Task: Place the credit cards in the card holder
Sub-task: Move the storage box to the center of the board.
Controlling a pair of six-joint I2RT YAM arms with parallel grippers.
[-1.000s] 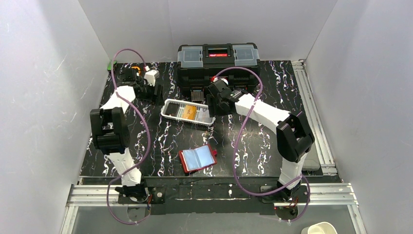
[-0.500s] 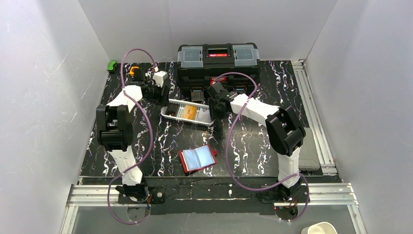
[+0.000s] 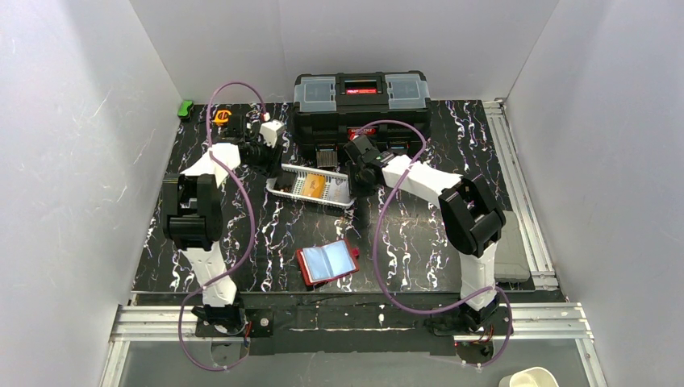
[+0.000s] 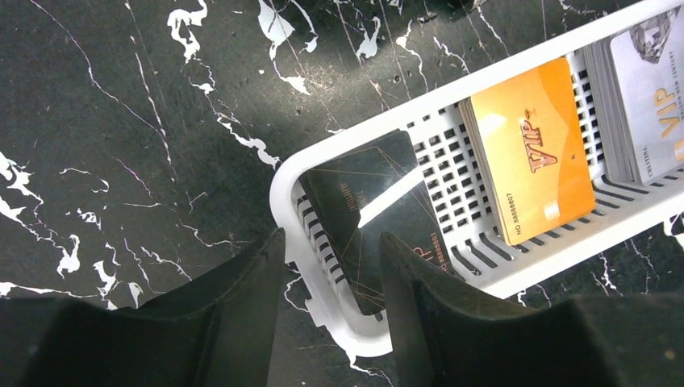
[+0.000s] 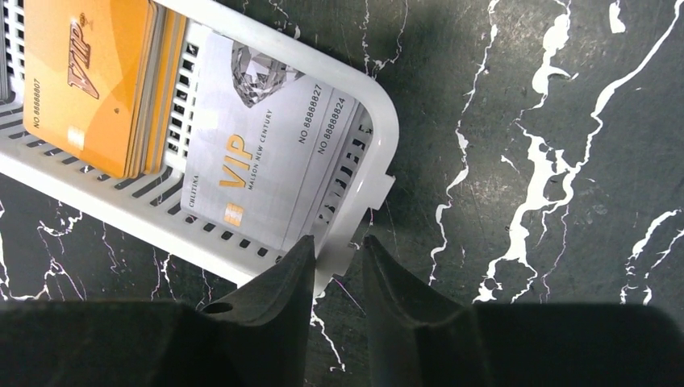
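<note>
The credit cards lie in a white mesh basket (image 3: 339, 196): a black card (image 4: 367, 214) at its left end, an orange stack (image 4: 532, 149) in the middle and a silver card (image 5: 258, 153) at its right end. The red card holder (image 3: 304, 266) lies open near the front edge, a light blue card showing inside it. My left gripper (image 4: 331, 242) is open, straddling the basket's left end wall (image 4: 282, 185). My right gripper (image 5: 337, 242) is open, straddling the basket's right rim (image 5: 367, 201).
A big black toolbox (image 3: 360, 101) stands right behind the basket. A small orange object (image 3: 223, 117) and a green one (image 3: 185, 107) sit at the back left. A grey pad (image 3: 511, 242) lies at the right edge, by the rail.
My left arm has moved slightly right to the basket's left end. The right arm is still at the basket's right end. The card holder has not moved.
</note>
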